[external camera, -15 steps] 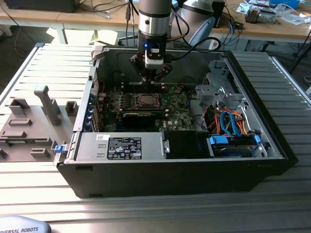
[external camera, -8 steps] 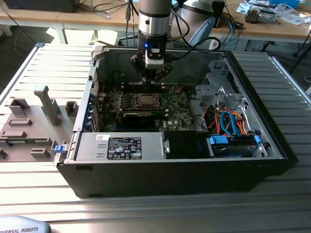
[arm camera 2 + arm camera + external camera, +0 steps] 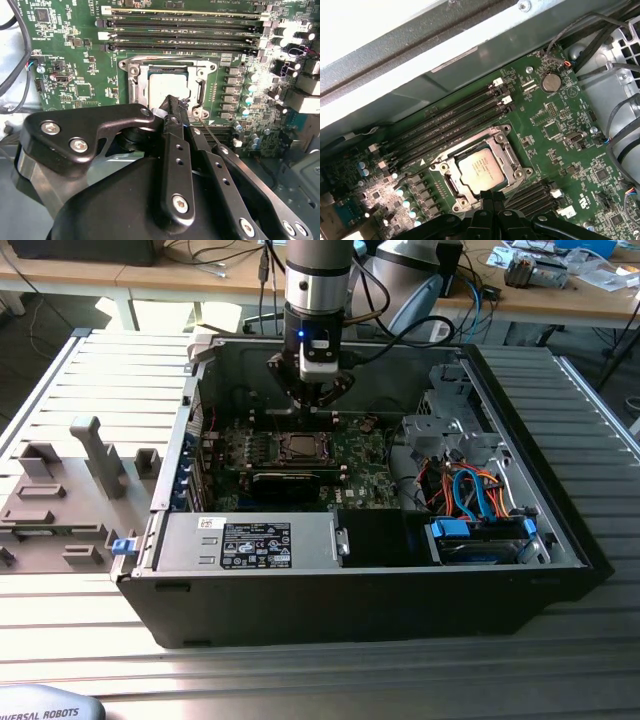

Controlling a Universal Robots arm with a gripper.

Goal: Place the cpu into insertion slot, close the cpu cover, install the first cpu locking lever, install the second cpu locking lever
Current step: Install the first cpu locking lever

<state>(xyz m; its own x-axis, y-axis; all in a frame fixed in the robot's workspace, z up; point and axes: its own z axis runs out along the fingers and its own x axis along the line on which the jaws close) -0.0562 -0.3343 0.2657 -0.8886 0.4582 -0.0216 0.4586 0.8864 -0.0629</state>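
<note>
- Silver-grey and flat, the cpu (image 3: 298, 447) is seen in the exterior view seated in its socket on the green board. The board sits inside the open computer case (image 3: 400, 610), which stands on the ribbed metal desk (image 3: 90, 640).
- By that view's clock face, the jaws hang just at 12 o'clock of the cpu, low over the board. A black card (image 3: 290, 480) lies at 6 o'clock of the cpu.
- In the second wrist view the cpu (image 3: 167, 85) is framed by the cpu cover (image 3: 134, 85), which is judged to lie flat over it.
- The jaws are drawn together at their tips, and nothing is seen gripped between them. The tips sit at the socket's edge on the side away from the memory slots (image 3: 180, 35), right beside a thin locking lever (image 3: 212, 134).
- In the first wrist view the cpu (image 3: 480, 170) and the cpu cover (image 3: 512, 157) are seen between the memory slots (image 3: 450, 125) and the jaws.
- The step in hand is judged to be the seating of a lever. It would be done well with the tips held squarely on the rod and the push made slowly and guided under its catch. The small parts crowding the socket should be left untouched, since a slip off the springy rod could score the board.
</note>
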